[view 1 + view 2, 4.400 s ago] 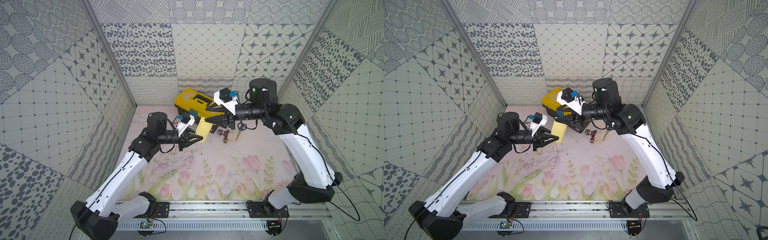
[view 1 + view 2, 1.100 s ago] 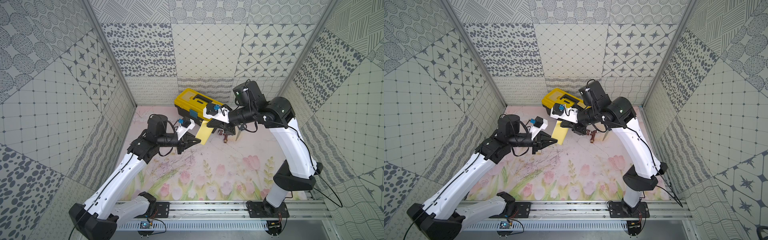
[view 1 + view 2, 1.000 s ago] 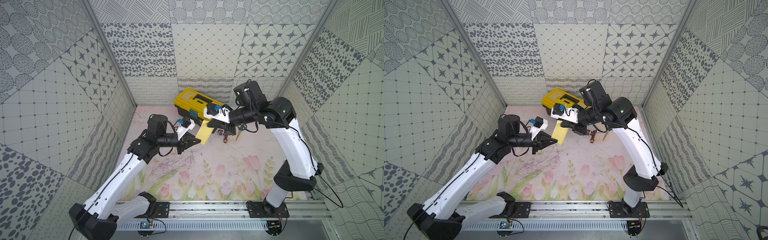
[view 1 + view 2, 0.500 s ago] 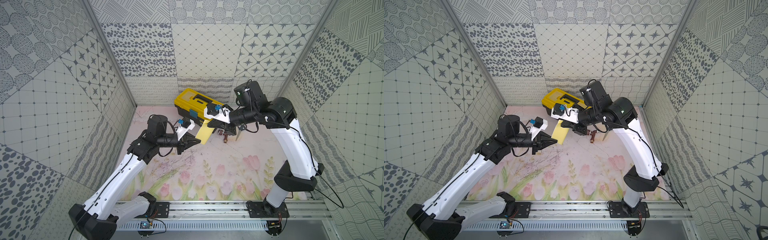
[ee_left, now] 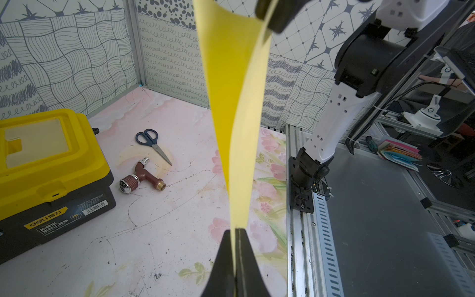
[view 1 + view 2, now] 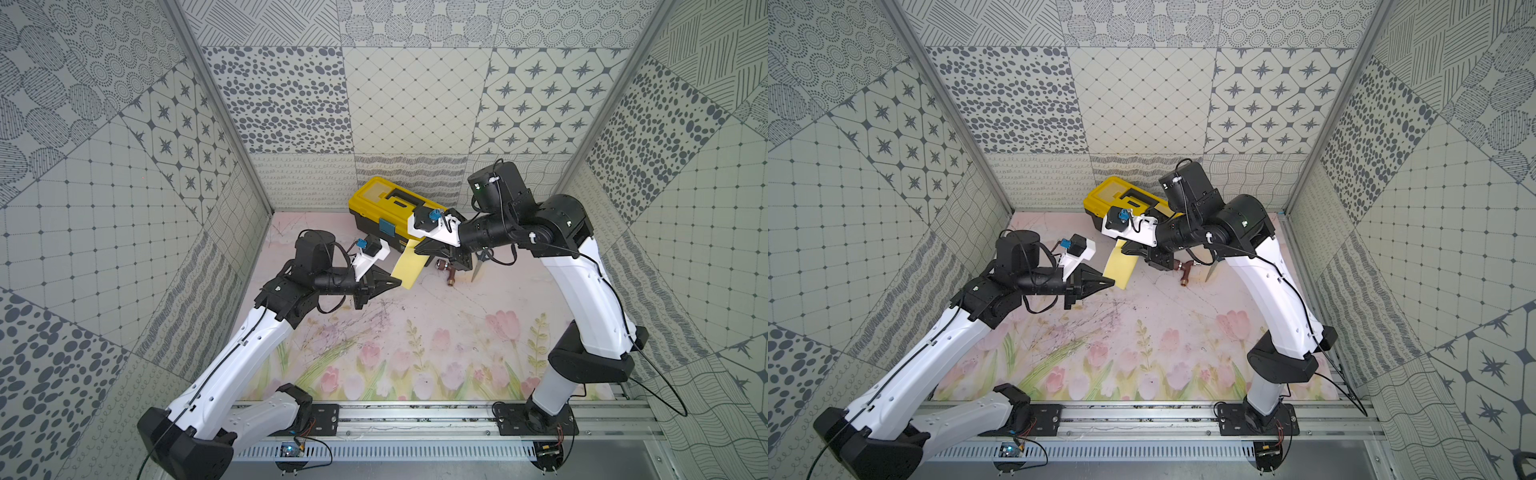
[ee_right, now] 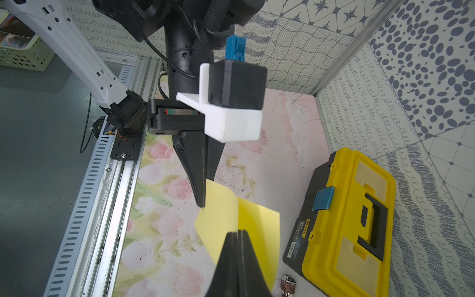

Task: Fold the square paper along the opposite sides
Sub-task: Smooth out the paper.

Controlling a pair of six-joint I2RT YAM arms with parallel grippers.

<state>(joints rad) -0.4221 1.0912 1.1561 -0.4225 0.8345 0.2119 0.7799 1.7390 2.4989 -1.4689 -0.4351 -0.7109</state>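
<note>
Thin pale-yellow paper sheet (image 6: 409,268) held aloft — left gripper (image 5: 237,232) pinched closed on one end. The right gripper (image 7: 239,234) clamps the other.

Bright, even light, soft shadows; wrist views seem blurred close up.

Hemmed in at the back by the yellow toolbox (image 6: 384,205), with a tap fitting (image 5: 140,177) and scissors (image 5: 153,144) lying close beside it, barred in mid-air by the square paper (image 6: 409,268), yet found open across the near flowered mat (image 6: 415,345).
</note>
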